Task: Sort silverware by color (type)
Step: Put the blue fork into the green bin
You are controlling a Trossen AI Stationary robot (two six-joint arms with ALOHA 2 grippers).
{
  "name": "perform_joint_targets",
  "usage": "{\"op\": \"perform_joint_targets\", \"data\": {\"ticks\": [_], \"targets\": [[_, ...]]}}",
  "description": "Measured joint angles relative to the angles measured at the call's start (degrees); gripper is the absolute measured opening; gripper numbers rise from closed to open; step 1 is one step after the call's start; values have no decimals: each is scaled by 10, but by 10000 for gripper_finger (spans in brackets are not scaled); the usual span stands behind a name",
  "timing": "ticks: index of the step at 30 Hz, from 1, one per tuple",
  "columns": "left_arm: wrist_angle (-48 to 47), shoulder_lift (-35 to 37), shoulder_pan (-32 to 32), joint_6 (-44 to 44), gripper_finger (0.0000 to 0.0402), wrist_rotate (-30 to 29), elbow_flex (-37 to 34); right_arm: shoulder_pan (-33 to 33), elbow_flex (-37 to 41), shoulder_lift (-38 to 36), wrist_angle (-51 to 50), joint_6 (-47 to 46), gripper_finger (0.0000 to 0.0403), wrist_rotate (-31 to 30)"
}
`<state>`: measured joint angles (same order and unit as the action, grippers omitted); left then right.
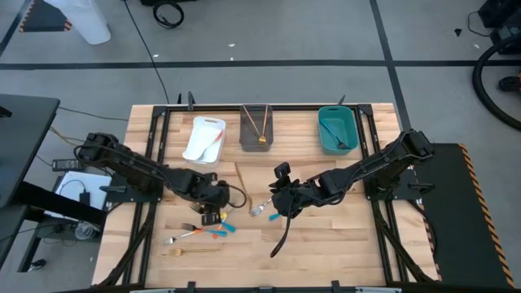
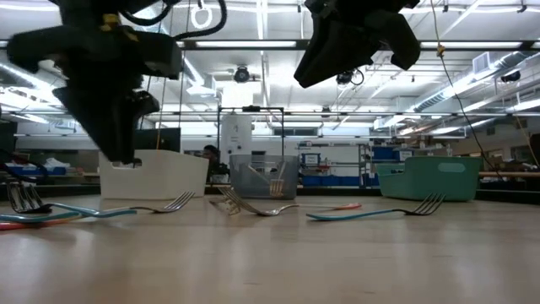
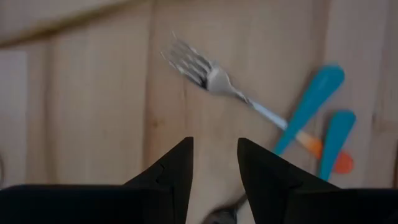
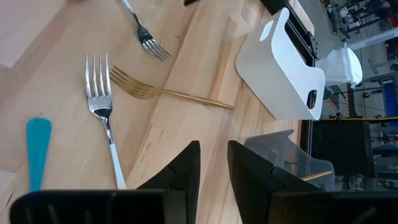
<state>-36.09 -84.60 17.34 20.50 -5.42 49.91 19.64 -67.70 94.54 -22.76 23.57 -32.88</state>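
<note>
High view: we look straight down on the whole wooden table (image 1: 326, 236), from well above, with floor showing on the left, right and far sides and the three bins in a row along its far edge.
Low view: we sit at table-top height, facing level across the boards toward the room behind; forks lie close before us.
Left wrist view: we look steeply down at the boards from very near, past two dark fingers (image 3: 177, 168).
Right wrist view: we look slanted across the table, farther off, toward the white bin (image 4: 280, 68).
Shared: the white bin appears in the high, low and right wrist views.
</note>
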Motion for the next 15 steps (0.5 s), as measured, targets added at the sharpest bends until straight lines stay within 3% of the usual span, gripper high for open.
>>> {"op": "perform_joint_targets", "data": {"ticks": [15], "targets": [[62,-5,63,10,134,1,-39,0,0,0,3,1,92,1]]}}
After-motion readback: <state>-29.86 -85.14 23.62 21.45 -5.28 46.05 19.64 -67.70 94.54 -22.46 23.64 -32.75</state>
